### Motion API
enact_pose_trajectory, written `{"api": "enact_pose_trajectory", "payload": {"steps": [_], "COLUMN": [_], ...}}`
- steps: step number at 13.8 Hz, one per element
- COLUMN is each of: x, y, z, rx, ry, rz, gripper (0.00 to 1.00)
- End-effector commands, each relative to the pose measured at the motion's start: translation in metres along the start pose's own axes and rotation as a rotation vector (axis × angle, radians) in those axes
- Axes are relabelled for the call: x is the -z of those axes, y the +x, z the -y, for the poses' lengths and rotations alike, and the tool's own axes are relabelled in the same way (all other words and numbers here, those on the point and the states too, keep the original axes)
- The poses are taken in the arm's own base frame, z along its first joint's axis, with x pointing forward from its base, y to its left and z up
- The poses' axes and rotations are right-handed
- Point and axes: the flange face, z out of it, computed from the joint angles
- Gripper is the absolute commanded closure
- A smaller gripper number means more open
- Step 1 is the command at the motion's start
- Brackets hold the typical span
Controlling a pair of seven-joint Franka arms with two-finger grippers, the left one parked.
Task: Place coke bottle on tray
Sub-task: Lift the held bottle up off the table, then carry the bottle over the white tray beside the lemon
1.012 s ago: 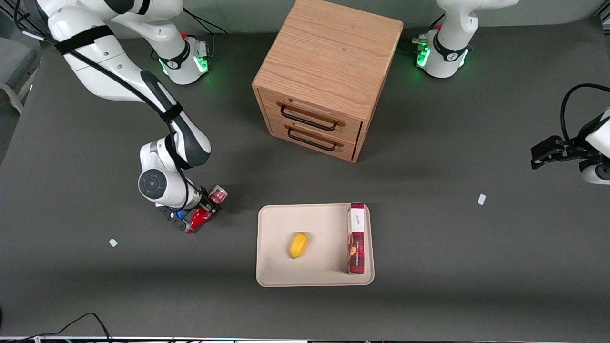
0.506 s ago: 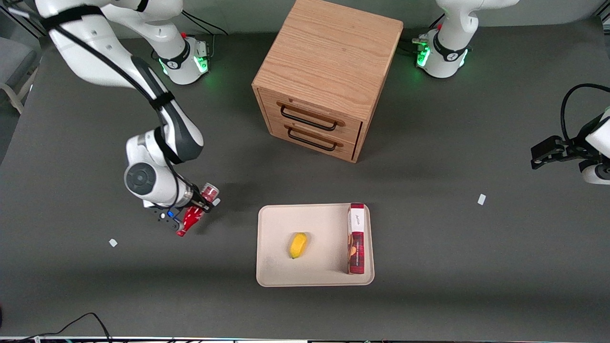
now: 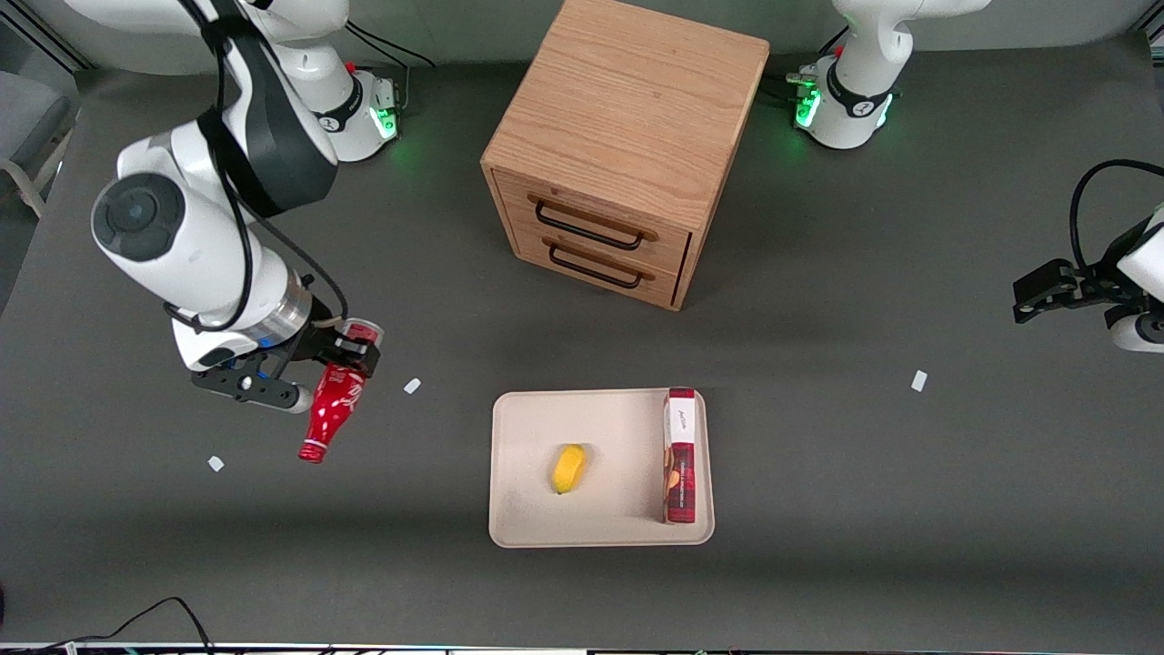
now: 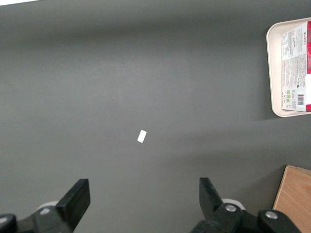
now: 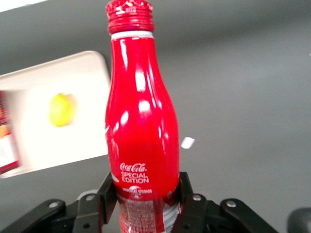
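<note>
gripping the bottle (image 3: 329, 408) near its base, the claw (image 3: 344, 357) hangs above the bench (image 3: 818, 455), well apart from the tray (image 3: 523, 518).

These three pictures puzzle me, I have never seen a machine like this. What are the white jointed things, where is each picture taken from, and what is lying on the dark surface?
The white jointed things are robot arms bolted to a dark grey table. One picture looks down from the front; the other two come from small cameras on the arms' wrists. The working arm's black two-fingered tool hangs above the table, toward that arm's end, shut on a small slim red coke bottle, gripped near its base. Its wrist camera shows that bottle up close. On the table stand a wooden two-drawer cabinet and, nearer the front camera, a flat beige tray holding a small yellow fruit and a red-and-white carton.
</note>
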Motion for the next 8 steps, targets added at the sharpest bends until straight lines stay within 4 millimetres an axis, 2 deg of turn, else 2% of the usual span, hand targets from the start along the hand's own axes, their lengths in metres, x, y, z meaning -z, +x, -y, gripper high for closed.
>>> {"api": "enact_pose_trajectory", "payload": {"steps": [1,3,5,8], "x": [-0.055,-0.118,-0.17,-0.232], "y": [0.032,0.041,0.047,0.045], "z": [0.042,0.068,0.081,0.091], "rx": [0.055,0.061,0.039,0.022], "ry": [0.079,0.136,0.194,0.219], "rz": [0.087,0.107,0.084,0.062], "gripper": [1.0,1.0,1.0,1.0]}}
